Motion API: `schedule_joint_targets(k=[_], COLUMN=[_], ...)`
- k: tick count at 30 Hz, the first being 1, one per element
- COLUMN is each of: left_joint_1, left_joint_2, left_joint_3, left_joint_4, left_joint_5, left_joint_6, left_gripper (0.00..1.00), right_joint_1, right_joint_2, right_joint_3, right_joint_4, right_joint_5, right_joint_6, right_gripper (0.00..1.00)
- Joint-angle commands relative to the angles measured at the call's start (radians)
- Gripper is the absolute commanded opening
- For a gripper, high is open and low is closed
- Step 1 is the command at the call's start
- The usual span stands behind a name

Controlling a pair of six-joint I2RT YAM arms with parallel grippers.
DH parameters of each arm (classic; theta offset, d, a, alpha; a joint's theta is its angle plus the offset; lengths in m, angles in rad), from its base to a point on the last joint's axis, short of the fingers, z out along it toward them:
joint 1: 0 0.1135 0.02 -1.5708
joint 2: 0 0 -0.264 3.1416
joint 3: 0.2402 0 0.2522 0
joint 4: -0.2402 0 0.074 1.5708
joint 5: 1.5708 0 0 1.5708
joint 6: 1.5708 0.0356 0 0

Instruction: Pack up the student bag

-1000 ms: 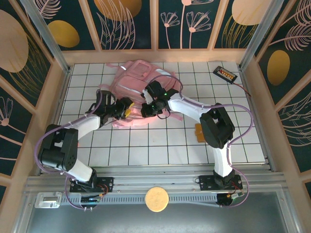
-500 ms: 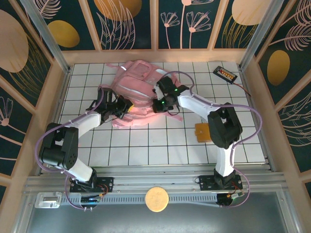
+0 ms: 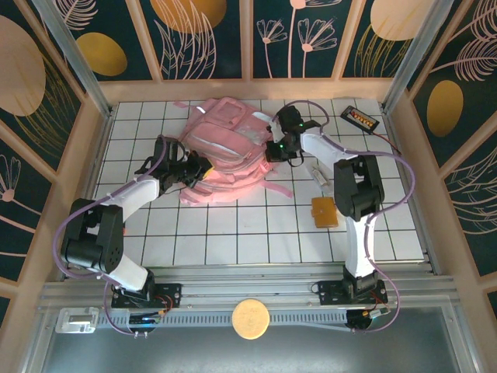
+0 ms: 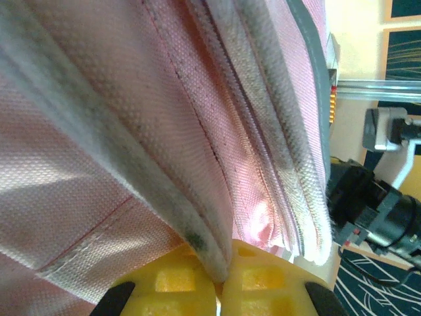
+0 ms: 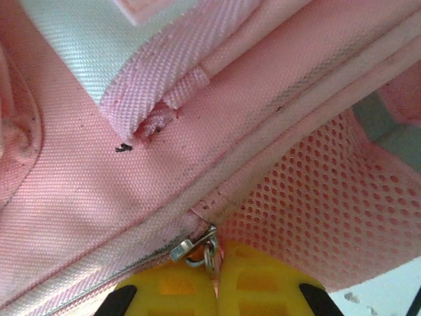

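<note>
Your left gripper [image 3: 196, 172] is clamped shut on the grey-trimmed lower-left edge of the student bag [image 3: 225, 136], upper centre of frame. Your right gripper [image 3: 273, 150] is pinched tight on its zipper pull [image 5: 197, 249] at the right edge. Bare tiles [image 3: 233, 233] lie below.

Pale pink student bag [image 3: 225, 144], greyish trim; right gripper [image 5: 217, 286] yellow-fingered; table [image 3: 233, 241] white, dark-gridded; walls [image 3: 210, 47] navy, gold leaves.
</note>
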State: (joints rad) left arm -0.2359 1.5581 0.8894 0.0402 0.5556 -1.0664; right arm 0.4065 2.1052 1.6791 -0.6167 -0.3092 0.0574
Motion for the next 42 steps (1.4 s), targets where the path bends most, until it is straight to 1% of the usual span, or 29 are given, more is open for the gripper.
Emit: schedule_joint_targets(k=[1,3,4,6,7,8,10,11,12,13,14,17,18,20,23,25,29,34,38,42], left_joint_1=[0.040,0.040,0.040,0.041,0.040,0.040,0.040,0.040,0.040,0.041,0.041,0.045,0.044,0.044,0.046,0.047,0.049,0.049,0.047,0.047], left_joint_2=[-0.045,-0.049,-0.049,-0.053,-0.057,-0.061,-0.080,-0.095,-0.114,-0.131,-0.145,-0.145,-0.130,-0.106,-0.057,-0.027,-0.003,0.009,0.049,0.101], left_joint_3=[0.011,0.003,0.002,0.006,0.008,0.014,0.035,0.044,0.047,0.047,0.046,0.067,0.077,0.149,0.215,0.237,0.219,0.177,0.180,0.201], left_joint_4=[-0.087,-0.062,-0.052,-0.050,-0.051,-0.064,-0.118,-0.144,-0.165,-0.175,-0.172,-0.163,-0.174,-0.196,-0.203,-0.196,-0.156,-0.117,-0.090,-0.056], left_joint_5=[-0.027,-0.014,-0.009,-0.003,0.001,0.004,-0.006,-0.012,-0.020,-0.027,-0.028,-0.008,-0.004,-0.016,-0.013,-0.004,-0.001,-0.008,-0.016,-0.019], left_joint_6=[0.049,0.034,0.025,0.022,0.025,0.033,0.063,0.080,0.092,0.095,0.093,0.077,0.080,0.092,0.081,0.060,0.010,-0.024,-0.040,-0.061], left_gripper=[0.00,0.00,0.00,0.00,0.04,0.13,0.43,0.58,0.75,0.97,0.99,0.99,0.99,0.99,0.99,0.99,0.98,0.95,0.92,0.89], right_joint_1=[-0.083,-0.086,-0.085,-0.082,-0.082,-0.082,-0.082,-0.081,-0.079,-0.078,-0.074,-0.043,-0.032,-0.024,-0.008,0.012,0.033,0.035,0.035,0.038], right_joint_2=[0.034,0.045,0.040,-0.003,-0.035,-0.075,-0.163,-0.219,-0.272,-0.304,-0.339,-0.370,-0.364,-0.334,-0.268,-0.231,-0.191,-0.222,-0.241,-0.272], right_joint_3=[0.075,0.098,0.098,0.062,0.039,0.006,-0.063,-0.111,-0.157,-0.194,-0.230,-0.284,-0.281,-0.247,-0.161,-0.113,-0.068,-0.117,-0.137,-0.207], right_joint_4=[-0.016,-0.029,-0.030,-0.013,-0.006,0.007,0.047,0.080,0.122,0.160,0.203,0.301,0.325,0.349,0.329,0.293,0.245,0.289,0.308,0.394], right_joint_5=[0.158,0.096,0.070,0.023,0.014,0.005,-0.013,-0.025,-0.038,-0.058,-0.090,-0.149,-0.175,-0.224,-0.257,-0.254,-0.260,-0.249,-0.262,-0.280], right_joint_6=[-0.010,-0.027,-0.032,-0.042,-0.044,-0.044,-0.048,-0.051,-0.054,-0.058,-0.071,-0.124,-0.129,-0.099,-0.052,-0.045,-0.023,-0.011,-0.034,-0.066], right_gripper=[0.00,0.01,0.09,0.28,0.40,0.56,0.81,0.95,0.99,0.99,0.99,0.99,0.99,0.98,0.93,0.90,0.82,0.81,0.81,0.81])
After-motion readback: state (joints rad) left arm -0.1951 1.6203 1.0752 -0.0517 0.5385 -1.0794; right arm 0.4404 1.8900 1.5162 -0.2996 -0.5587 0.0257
